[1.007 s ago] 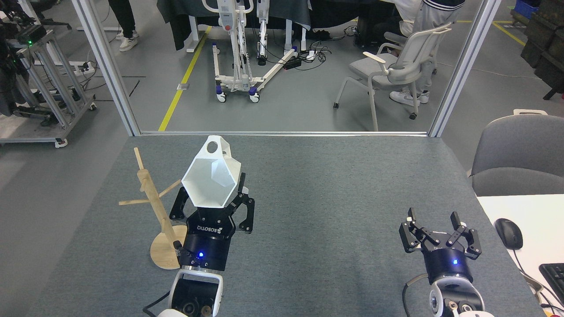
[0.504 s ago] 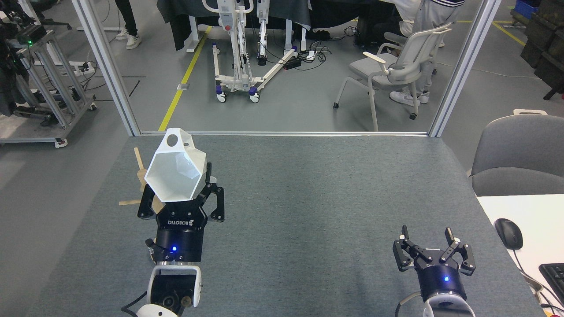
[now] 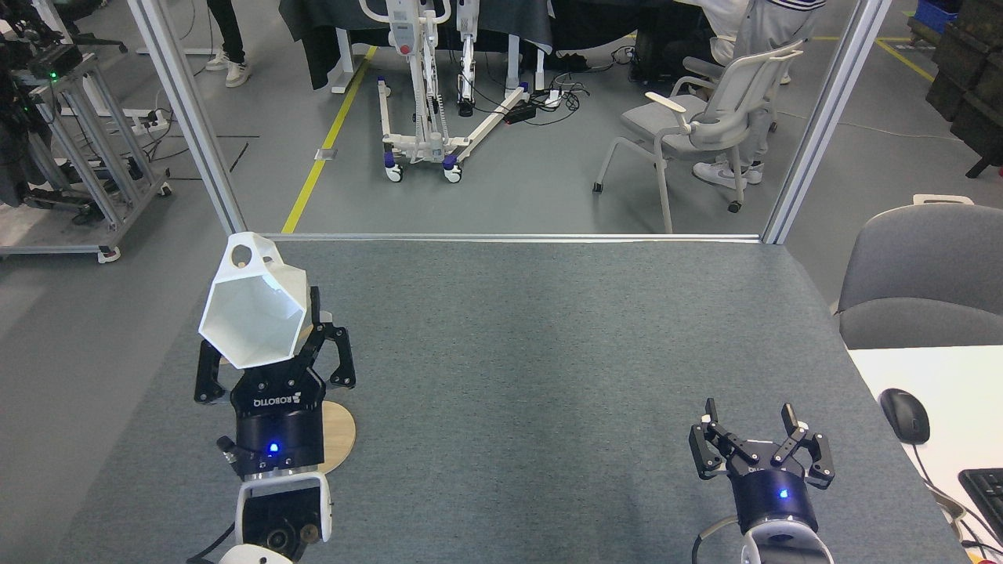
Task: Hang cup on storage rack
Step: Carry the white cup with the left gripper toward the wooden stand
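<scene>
White and faceted, the cup sits clamped in the left claw, which grips its body, open mouth tilted toward the camera. Its pierced tab points up and away, above the claw. The wooden rack stands right behind this claw, only its round base showing beside the wrist; post and pegs are hidden, so I cannot tell whether hole meets peg. The right claw, fingers spread and empty, hangs well apart to the right.

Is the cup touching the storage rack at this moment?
Cannot tell. In the head view the cup, held by the left gripper, hides the storage rack except part of its base, so neither contact nor gap shows.
</scene>
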Available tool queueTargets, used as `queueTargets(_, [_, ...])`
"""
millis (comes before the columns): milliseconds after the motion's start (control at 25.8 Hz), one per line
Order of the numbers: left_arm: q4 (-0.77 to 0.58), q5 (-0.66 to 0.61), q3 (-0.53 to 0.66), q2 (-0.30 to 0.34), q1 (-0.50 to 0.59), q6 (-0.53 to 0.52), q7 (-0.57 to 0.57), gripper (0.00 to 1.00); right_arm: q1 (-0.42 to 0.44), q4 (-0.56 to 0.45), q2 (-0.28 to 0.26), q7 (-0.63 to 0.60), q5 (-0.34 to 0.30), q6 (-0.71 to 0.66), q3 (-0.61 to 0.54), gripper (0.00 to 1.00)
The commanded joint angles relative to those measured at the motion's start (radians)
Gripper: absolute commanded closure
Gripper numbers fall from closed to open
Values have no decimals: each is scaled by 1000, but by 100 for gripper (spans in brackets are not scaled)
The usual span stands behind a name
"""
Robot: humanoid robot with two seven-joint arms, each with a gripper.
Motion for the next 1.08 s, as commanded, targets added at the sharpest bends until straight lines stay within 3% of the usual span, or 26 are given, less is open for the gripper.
queueTargets(0, [1, 1, 6, 9, 2, 66, 8, 97, -2, 0, 12, -1, 0, 0, 1, 0])
queueTargets(194, [-1, 1, 6, 30, 25, 207, 9, 97, -2, 0, 10, -1, 0, 0, 4, 0])
queueTargets(387, [1, 1, 6, 59, 36, 261, 8, 97, -1, 0, 10, -1, 0, -3, 5, 0])
queueTargets(736, [1, 10, 63, 119, 77, 258, -7, 96, 4, 1, 10, -1, 2, -3, 10, 0])
queueTargets(1046, [6, 47, 64, 135, 140, 239, -61, 96, 3, 1, 12, -1, 3, -5, 12, 0])
